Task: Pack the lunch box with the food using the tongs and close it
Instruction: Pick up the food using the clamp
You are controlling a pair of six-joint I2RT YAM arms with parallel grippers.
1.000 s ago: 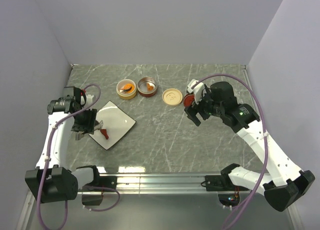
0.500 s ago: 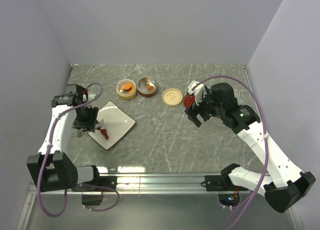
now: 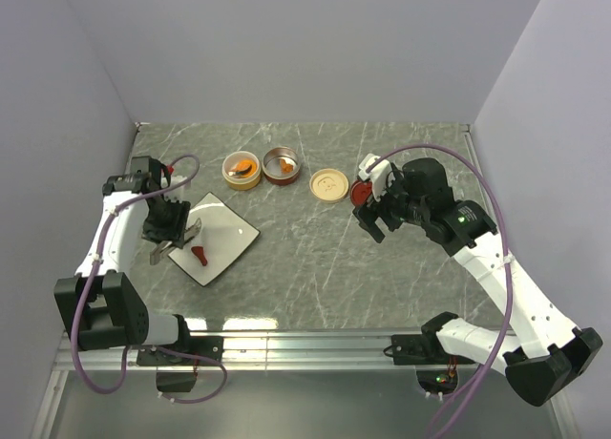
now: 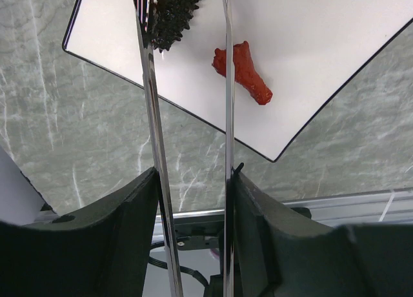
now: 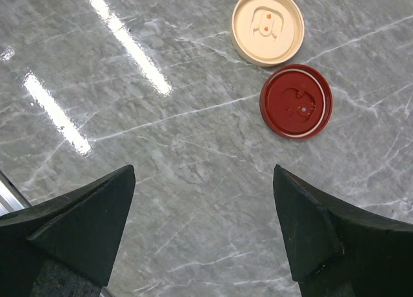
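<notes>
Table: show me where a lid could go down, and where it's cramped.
Biggest bare patch: the middle, between plate, cream lid and rail. Also the strip behind cream tub and red tub. Cramped: around the red lid by the right gripper, and the plate's left edge under left gripper and tongs.

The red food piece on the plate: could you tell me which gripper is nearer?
Left. The left gripper holds the tongs beside the red piece; the right gripper hovers by the lids.
</notes>
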